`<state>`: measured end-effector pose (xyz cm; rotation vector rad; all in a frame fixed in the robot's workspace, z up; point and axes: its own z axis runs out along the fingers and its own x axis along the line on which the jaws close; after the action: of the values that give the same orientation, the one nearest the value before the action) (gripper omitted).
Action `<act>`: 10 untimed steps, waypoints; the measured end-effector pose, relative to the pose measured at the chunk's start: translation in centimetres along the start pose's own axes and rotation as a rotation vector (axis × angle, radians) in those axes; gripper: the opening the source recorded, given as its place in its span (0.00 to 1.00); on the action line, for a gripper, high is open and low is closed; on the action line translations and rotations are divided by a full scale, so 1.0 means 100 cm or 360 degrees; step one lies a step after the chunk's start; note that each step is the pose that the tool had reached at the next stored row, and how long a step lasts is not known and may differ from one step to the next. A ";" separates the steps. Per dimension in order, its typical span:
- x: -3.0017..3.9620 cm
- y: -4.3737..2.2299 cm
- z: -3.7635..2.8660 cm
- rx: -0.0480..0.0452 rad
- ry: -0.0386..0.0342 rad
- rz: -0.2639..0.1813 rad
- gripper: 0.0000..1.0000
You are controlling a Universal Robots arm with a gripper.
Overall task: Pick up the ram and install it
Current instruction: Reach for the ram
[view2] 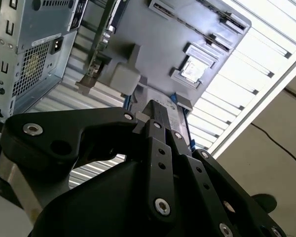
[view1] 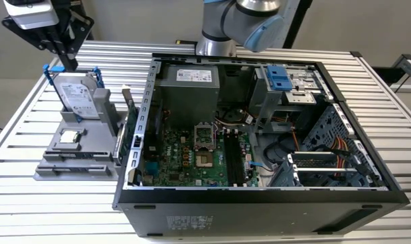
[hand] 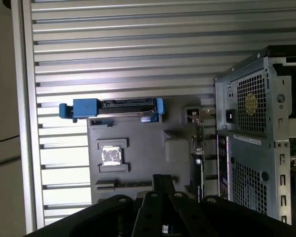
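**Gripper empty over the drive, ram not yet picked**

Gripper (view1: 69, 65) reads as clenched on nothing. I hang it above the silver hard drive in its blue plastic frame (view1: 80, 94), apart from it, at the far end of the grey moulded parts fixture (view1: 69, 162) on the slatted metal table (view1: 29, 203).

Ram (view1: 130, 117), the slim dark green memory stick, is untouched. It stands on edge in a long low holder at the fixture's near end. The small square silver CPU chip (view1: 69, 136) lies flat in its pocket on the fixture. The black memory slots (view1: 233, 157) on the motherboard look vacant, so nothing is installed.

Risks, my judgement:
- I'm over the drive, not the ram, so a wrong-part grab is possible if I go straight down.
- The ram sits low in its holder. I could clip the case or the fixture.
- It's a thin board held edge-on. An off-centre pinch could tilt it or let it slip.
- A tilted board wouldn't seat in the slot, and forcing it could damage board or slot.
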<state>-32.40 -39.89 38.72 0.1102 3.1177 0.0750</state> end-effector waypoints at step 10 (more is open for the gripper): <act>0.0088 -0.0007 0.0021 0.0000 0.0000 0.0000 0.00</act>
<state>-33.28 -39.89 38.49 0.1100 3.1176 0.0750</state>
